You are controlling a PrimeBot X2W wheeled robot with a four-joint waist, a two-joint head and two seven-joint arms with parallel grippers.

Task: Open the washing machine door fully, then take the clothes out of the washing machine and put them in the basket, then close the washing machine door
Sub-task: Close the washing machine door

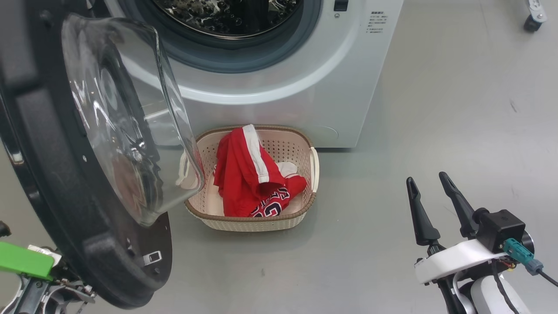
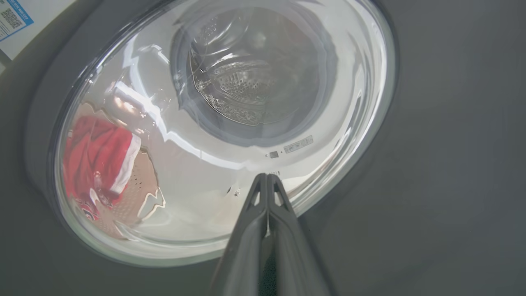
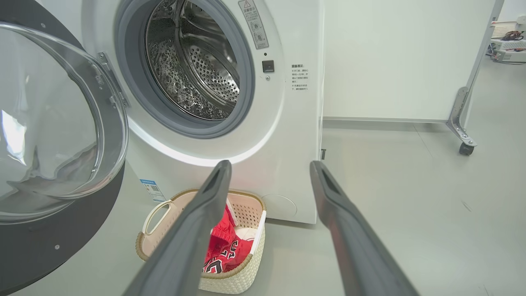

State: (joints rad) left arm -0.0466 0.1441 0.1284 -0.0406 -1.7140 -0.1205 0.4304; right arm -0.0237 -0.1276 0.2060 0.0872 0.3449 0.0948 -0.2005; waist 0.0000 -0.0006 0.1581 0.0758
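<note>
The large round, black-rimmed, glass-bowled washing machine door point(image 1: 56, 183) stands swung open at 9 o'clock of the big white front-loading washing machine point(image 1: 283, 87). At 6 o'clock below its steel perforated drum point(image 1: 226, 17), the cream perforated plastic basket point(image 1: 257, 220), brown woven at the rim, sits on the grey floor point(image 1: 436, 109). The red, white-striped clothes point(image 1: 242, 174) lie heaped inside it (jersey lettering toward the front). The left gripper point(image 2: 267, 177), fingers pressed together and holding nothing, points at the door's outer face by the glass's 6 o'clock edge; whether it touches cannot be told. The right gripper point(image 1: 427, 179), at 4 o'clock in the head view, has its fingers spread apart, empty.
</note>
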